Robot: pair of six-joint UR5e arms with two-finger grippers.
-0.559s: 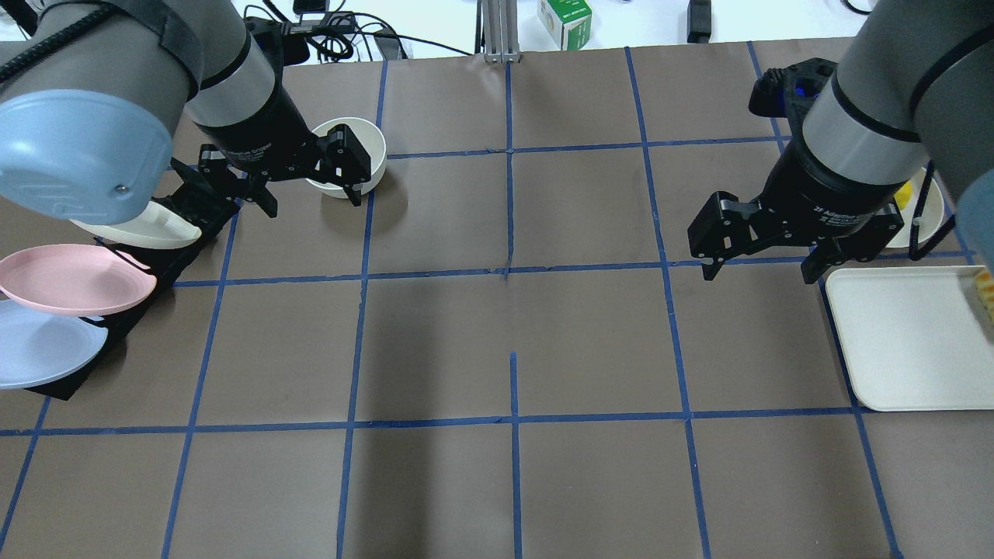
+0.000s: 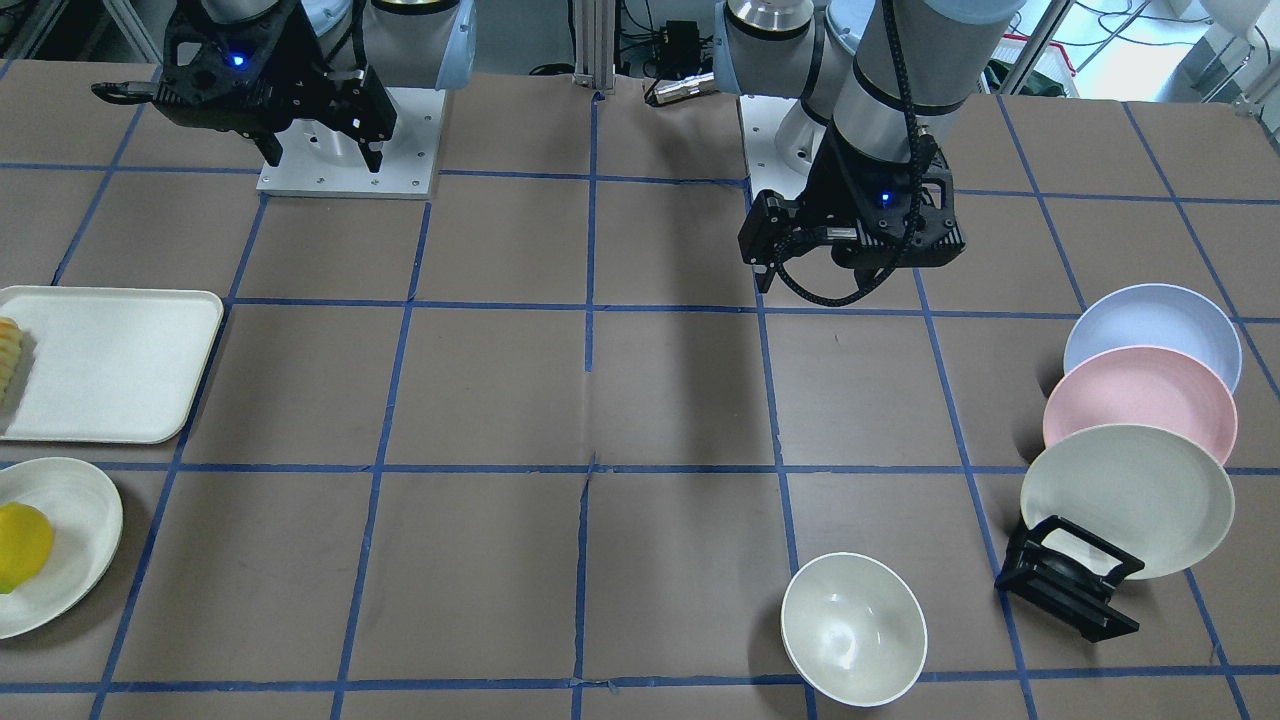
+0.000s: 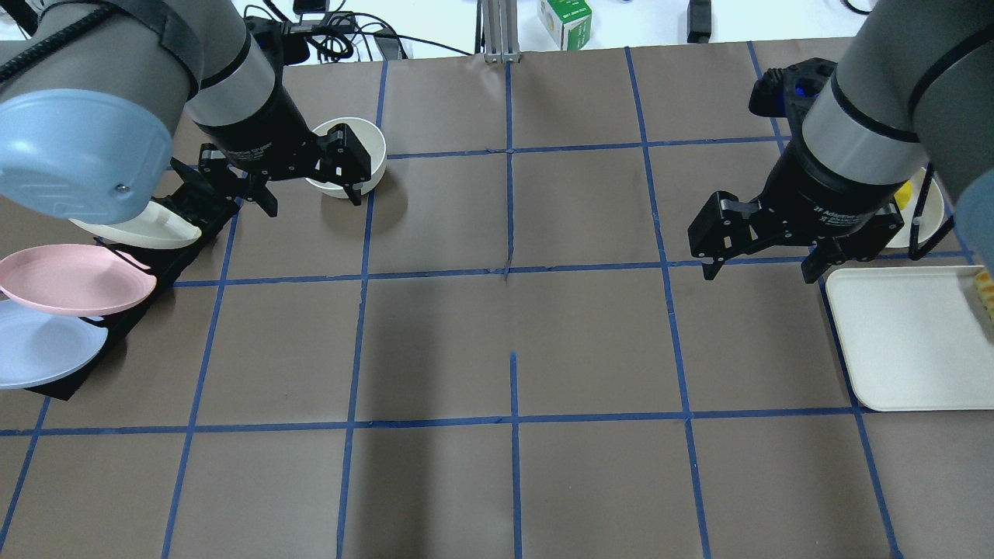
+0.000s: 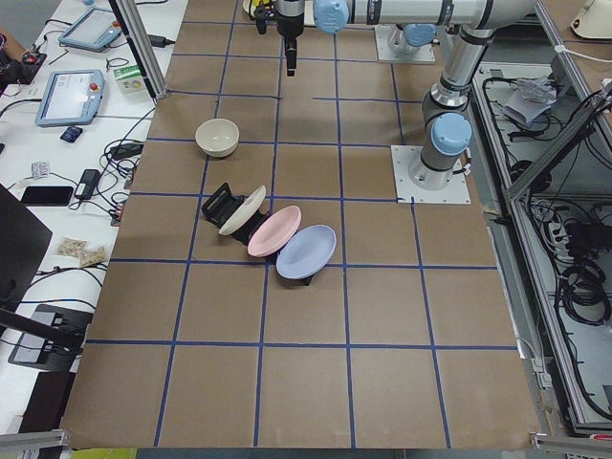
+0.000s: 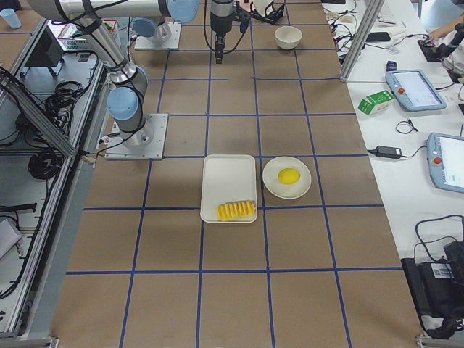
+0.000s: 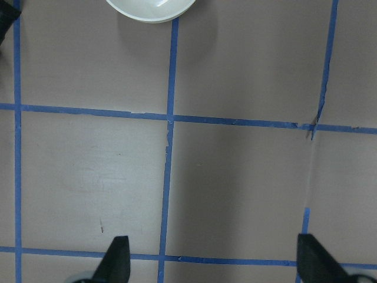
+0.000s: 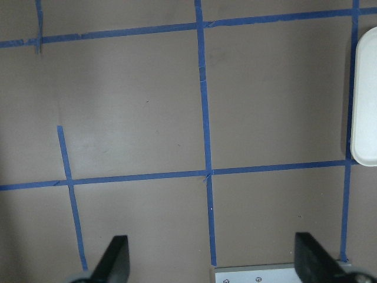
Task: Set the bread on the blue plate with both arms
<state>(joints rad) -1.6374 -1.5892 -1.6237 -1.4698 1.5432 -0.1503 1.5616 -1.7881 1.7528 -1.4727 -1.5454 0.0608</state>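
Observation:
The bread (image 5: 236, 211), a ridged golden loaf, lies on the near end of a white tray (image 5: 228, 174). It shows at the left edge of the front view (image 2: 8, 360) and is mostly hidden at the right edge of the overhead view (image 3: 985, 293). The blue plate (image 3: 39, 349) leans in a black rack at the table's left, also seen in the front view (image 2: 1150, 325). My left gripper (image 3: 311, 198) hangs open and empty above the table near a white bowl (image 3: 349, 155). My right gripper (image 3: 759, 268) hangs open and empty just left of the tray (image 3: 908, 341).
A pink plate (image 3: 74, 278) and a cream plate (image 3: 147, 229) lean in the same rack (image 2: 1070, 585) as the blue one. A white plate (image 2: 60, 545) holding a round yellow fruit (image 2: 20, 545) sits beside the tray. Blue tape lines grid the brown table.

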